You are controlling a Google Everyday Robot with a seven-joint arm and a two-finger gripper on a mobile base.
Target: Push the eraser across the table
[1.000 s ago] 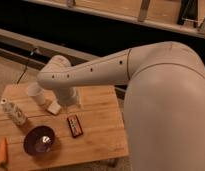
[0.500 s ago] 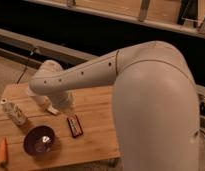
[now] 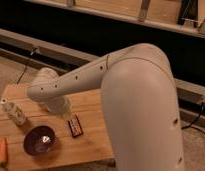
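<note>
Entry, left of frame: pale bottle (image 3: 13,114) and purple bowl (image 3: 40,141) are sitting unmoved on the counter (image 3: 93,107).

Entry, centre: the hand (image 3: 62,109), lowered a little but still well above the counter since a moment ago, is now hanging with its fingers pinched together. It is holding nothing and hovers well above the eraser's upper left.

Entry, lower centre: eraser (image 3: 75,125) is lying unshifted.

Judgement: the approach is still under way and the push is not yet starting.

I see eraser (image 3: 75,125): dark, reddish-edged, lying flat | mid-table (image 3: 90,107), light wooden planks | gripper (image 3: 61,109) well above it
</note>
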